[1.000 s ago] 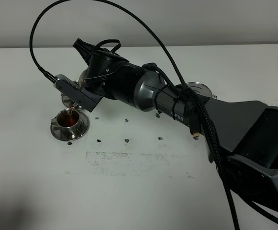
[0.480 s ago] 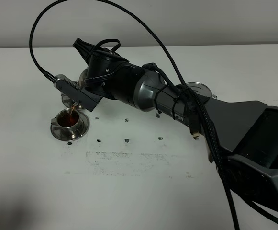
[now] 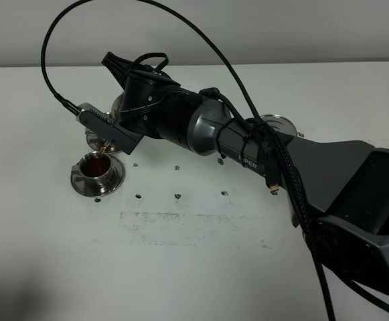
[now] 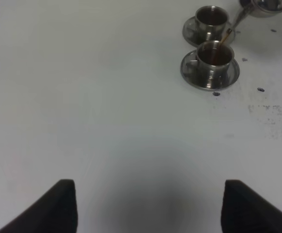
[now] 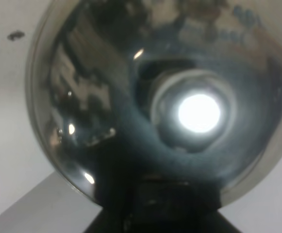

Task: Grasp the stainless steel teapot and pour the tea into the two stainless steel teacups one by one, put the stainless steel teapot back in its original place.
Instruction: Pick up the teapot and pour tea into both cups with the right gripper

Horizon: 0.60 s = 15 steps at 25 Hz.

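From the high camera I see my right arm reaching across the white counter [image 3: 201, 267], its end effector [image 3: 107, 130] tipped over the near teacup [image 3: 98, 168]. The stainless steel teapot [image 4: 269, 5] is mostly hidden behind the wrist there; in the left wrist view I catch its lower body and thin spout [image 4: 239, 18] angled down toward that cup. A thin reddish-brown stream of tea [image 3: 100, 156] runs from the spout tip into the near teacup, which already holds dark red liquid and sits on its round saucer [image 3: 80, 186]. The second teacup [image 4: 210, 18] stands on its own saucer just beyond the near teacup, close to the pot. In the right wrist view the pot's shiny rounded body [image 5: 131, 87] fills almost everything, with a bright light reflected in it, so I read the right end effector as clamped on the pot, though I cannot see the contact itself. My left end effector [image 4: 148, 206] hangs well away from the near teacup, its two dark fingertips [image 4: 60, 204] spread wide and holding nothing.
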Tool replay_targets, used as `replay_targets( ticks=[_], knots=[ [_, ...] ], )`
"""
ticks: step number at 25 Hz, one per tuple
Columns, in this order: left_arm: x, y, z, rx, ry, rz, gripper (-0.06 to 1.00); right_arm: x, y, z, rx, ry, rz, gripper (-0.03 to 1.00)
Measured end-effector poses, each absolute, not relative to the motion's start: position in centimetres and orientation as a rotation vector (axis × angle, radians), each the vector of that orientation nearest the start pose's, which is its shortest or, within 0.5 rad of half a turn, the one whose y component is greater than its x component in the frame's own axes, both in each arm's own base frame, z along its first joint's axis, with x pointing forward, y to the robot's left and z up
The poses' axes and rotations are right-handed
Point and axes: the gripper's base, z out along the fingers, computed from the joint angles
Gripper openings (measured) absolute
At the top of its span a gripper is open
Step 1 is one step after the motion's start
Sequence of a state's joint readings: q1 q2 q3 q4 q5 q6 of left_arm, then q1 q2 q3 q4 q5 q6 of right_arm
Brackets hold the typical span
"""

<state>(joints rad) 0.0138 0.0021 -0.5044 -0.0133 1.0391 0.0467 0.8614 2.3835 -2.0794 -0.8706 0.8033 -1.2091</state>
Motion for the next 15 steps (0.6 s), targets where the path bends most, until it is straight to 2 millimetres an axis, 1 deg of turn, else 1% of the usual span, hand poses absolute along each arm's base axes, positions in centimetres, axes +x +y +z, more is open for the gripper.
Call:
replay_targets(
  ticks=[15],
  knots=[
    [-0.42,-0.11,28.03,0.034,2.02,0.023,0.61,38.65,37.2,20.28,-2.409,0.76,-1.179,0.2]
  ],
)
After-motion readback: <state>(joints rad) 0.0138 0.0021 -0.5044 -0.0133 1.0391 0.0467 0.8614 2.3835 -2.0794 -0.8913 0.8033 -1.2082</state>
